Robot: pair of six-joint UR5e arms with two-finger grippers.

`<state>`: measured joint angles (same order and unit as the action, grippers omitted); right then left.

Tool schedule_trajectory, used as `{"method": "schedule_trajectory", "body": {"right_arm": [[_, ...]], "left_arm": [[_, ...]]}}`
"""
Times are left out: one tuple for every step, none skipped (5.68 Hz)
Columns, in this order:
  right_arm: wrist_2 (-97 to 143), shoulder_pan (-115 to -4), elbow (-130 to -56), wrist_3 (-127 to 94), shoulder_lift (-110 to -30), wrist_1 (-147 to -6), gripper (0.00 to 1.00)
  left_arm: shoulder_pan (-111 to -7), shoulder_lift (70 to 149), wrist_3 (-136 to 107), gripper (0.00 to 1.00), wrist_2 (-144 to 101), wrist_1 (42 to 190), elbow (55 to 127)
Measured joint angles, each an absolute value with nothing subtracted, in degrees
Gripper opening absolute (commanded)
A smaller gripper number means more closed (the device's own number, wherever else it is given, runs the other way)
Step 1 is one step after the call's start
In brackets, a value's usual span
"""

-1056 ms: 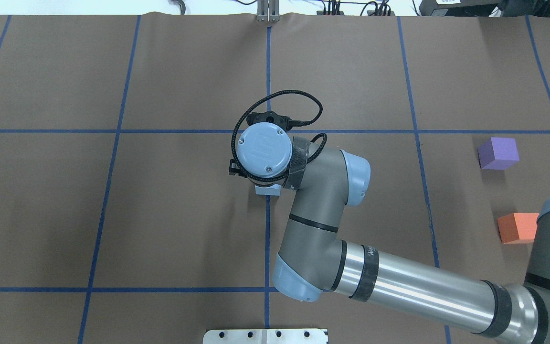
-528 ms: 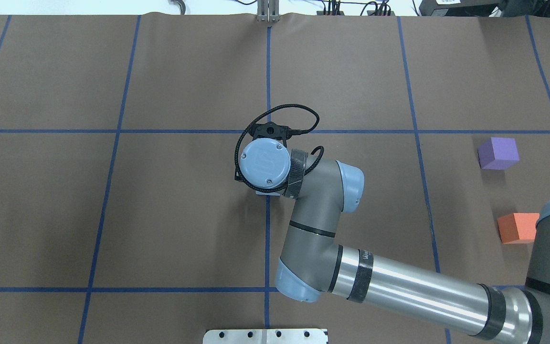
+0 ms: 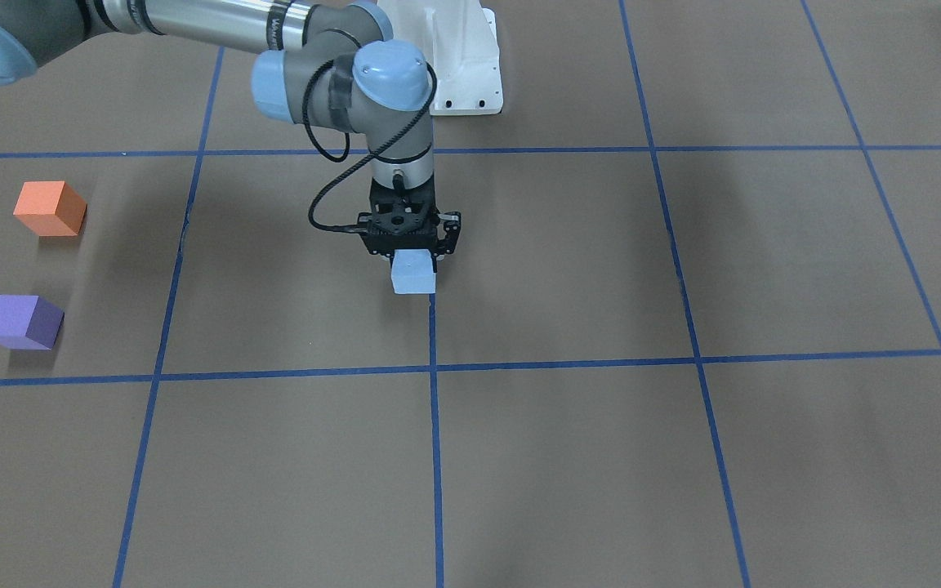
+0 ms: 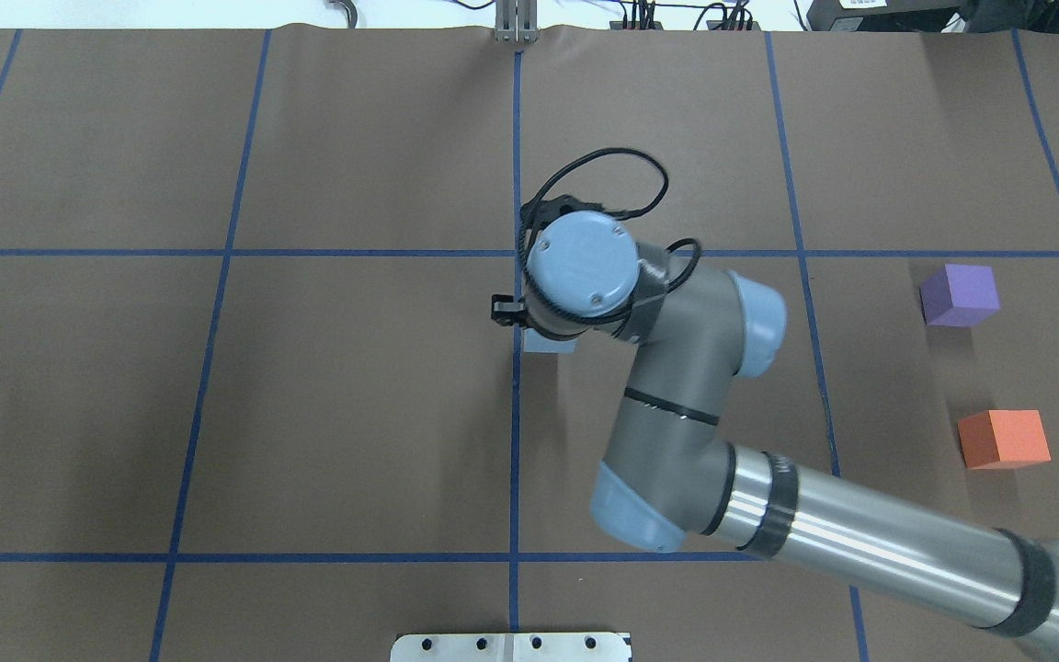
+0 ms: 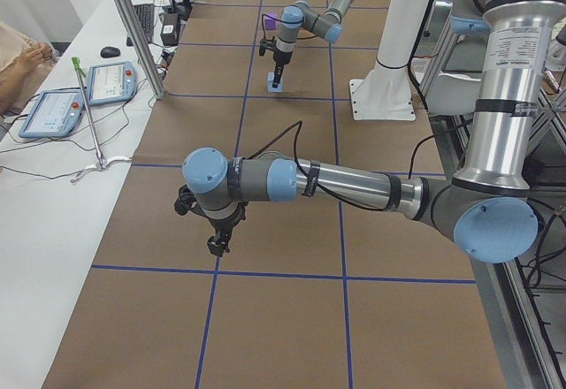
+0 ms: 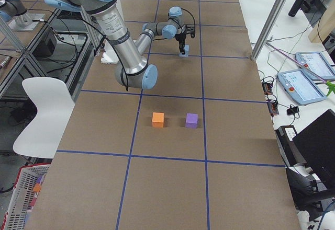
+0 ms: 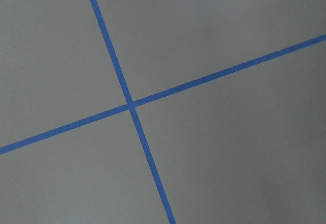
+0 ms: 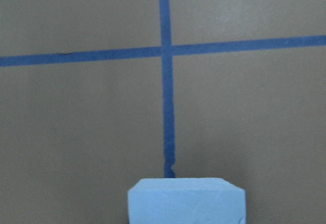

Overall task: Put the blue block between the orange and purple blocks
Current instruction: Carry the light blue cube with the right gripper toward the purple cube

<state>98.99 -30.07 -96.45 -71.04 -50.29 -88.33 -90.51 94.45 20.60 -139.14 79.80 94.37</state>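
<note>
My right gripper (image 3: 413,263) is shut on the light blue block (image 3: 413,278) and holds it a little above the table near the centre tape line. The block's edge peeks out under the wrist in the overhead view (image 4: 548,342), and it fills the bottom of the right wrist view (image 8: 186,201). The orange block (image 4: 1003,439) and the purple block (image 4: 959,295) sit apart at the table's right side, with a gap between them. My left gripper (image 5: 215,246) shows only in the exterior left view, well above the table; I cannot tell whether it is open or shut.
Blue tape lines divide the brown table cover (image 4: 355,414) into squares. A metal base plate (image 4: 511,646) lies at the near edge. The white robot pedestal (image 3: 462,65) stands behind the right arm in the front-facing view.
My right arm has moved to the right and slightly away from the robot, and the blue block has moved with it off its earlier spot.
</note>
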Motion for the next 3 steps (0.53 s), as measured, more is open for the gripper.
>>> {"method": "schedule_trajectory", "body": {"right_arm": [[104.8, -36.5, -104.9, -64.8, -54.9, -93.3, 0.00], [110.9, -44.1, -110.4, -57.1, -59.3, -97.1, 0.00], [116.3, -51.8, -114.0, -47.2, -65.5, -98.4, 0.00]], "left_arm": [[-90.5, 93.0, 20.4, 1.00, -137.9, 80.7, 94.4], [-90.5, 90.9, 20.3, 1.00, -135.7, 83.0, 94.5], [-90.9, 88.3, 19.8, 1.00, -133.7, 87.8, 94.6]]}}
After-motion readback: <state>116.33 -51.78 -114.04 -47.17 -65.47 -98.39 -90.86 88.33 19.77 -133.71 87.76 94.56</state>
